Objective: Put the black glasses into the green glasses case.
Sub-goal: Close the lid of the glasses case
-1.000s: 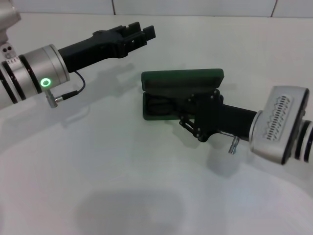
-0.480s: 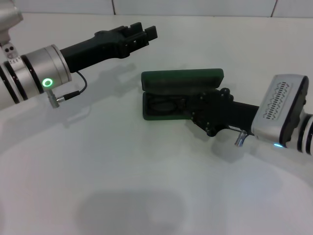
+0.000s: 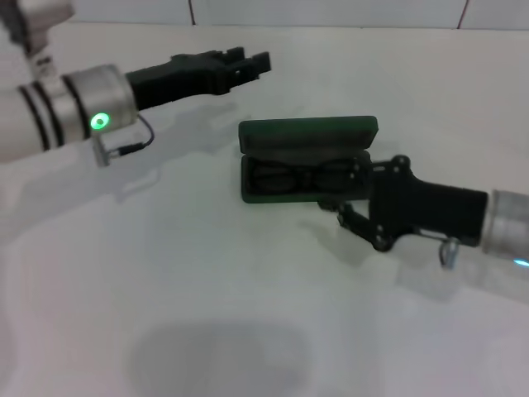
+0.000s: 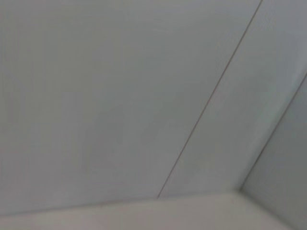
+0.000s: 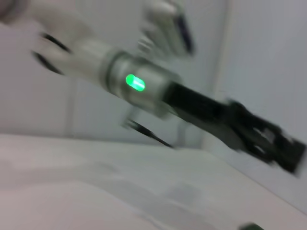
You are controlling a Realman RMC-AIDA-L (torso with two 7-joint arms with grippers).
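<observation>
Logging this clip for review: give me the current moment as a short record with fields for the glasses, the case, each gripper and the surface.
glasses: black glasses lie inside the tray of the case
case: green glasses case open, lid standing up at the far side
right gripper: right gripper low at the case's right end; not holding the glasses
left gripper: left gripper raised off the table, beyond and to the left of the case, holding nothing
surface: white table
task state: glasses in, lid not closed

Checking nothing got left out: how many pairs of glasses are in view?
1. The black glasses lie inside the open green glasses case, beside the right gripper. No other pair shows.
</observation>
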